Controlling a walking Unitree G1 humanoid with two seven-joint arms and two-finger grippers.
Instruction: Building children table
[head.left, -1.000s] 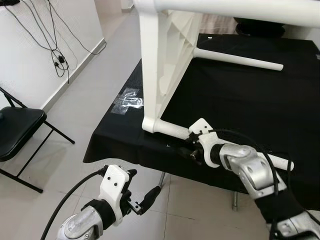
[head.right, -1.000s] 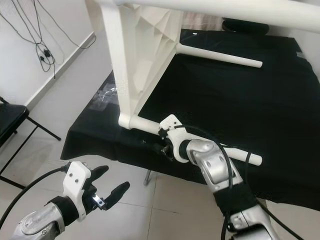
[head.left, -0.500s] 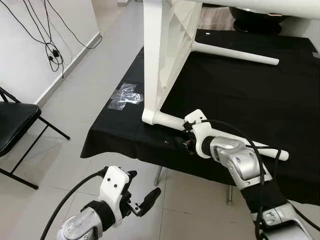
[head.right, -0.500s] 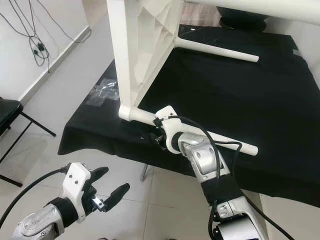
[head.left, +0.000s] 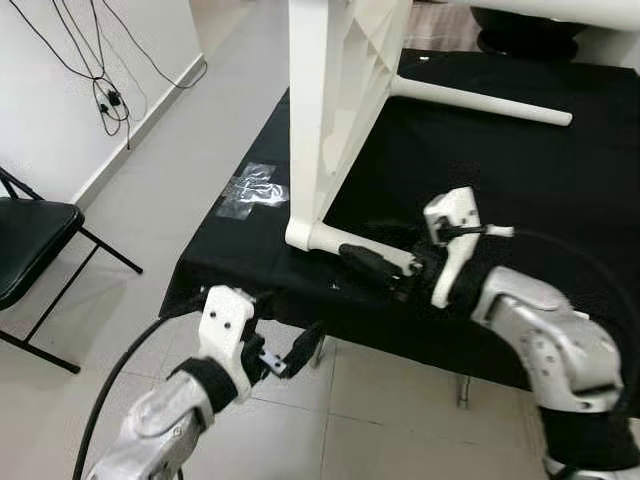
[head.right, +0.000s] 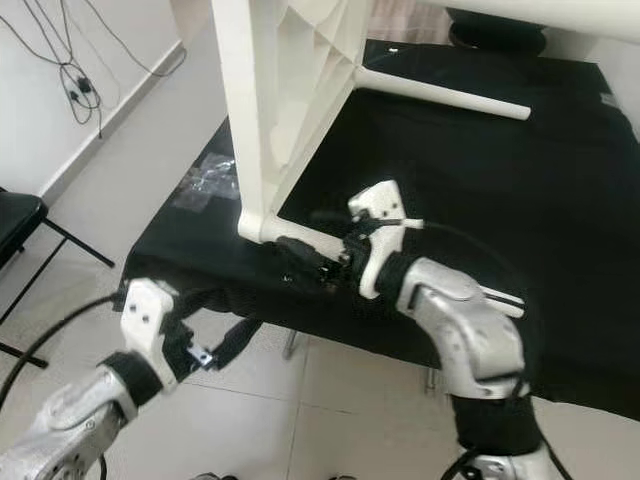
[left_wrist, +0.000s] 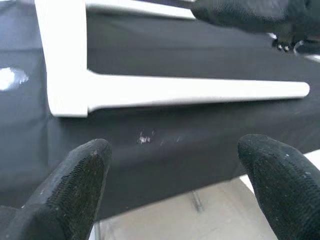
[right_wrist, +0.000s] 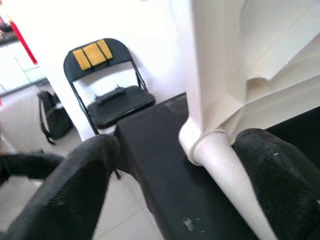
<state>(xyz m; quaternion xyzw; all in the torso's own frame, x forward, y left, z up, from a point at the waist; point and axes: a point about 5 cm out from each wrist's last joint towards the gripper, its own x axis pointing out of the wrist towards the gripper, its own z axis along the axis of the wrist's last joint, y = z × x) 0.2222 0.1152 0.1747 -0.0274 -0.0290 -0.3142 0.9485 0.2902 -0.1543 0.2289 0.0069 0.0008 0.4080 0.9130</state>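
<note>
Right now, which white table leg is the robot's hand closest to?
The near leg, lying along the black table's front edge. The right gripper straddles it, while the far leg lies untouched at the back.

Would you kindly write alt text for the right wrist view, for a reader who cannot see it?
Between the right pincer's two spread black fingers, a white table leg joins the white tabletop's corner, both resting on a black-covered table. Behind stands a black folding chair with yellow patches on its backrest.
</note>
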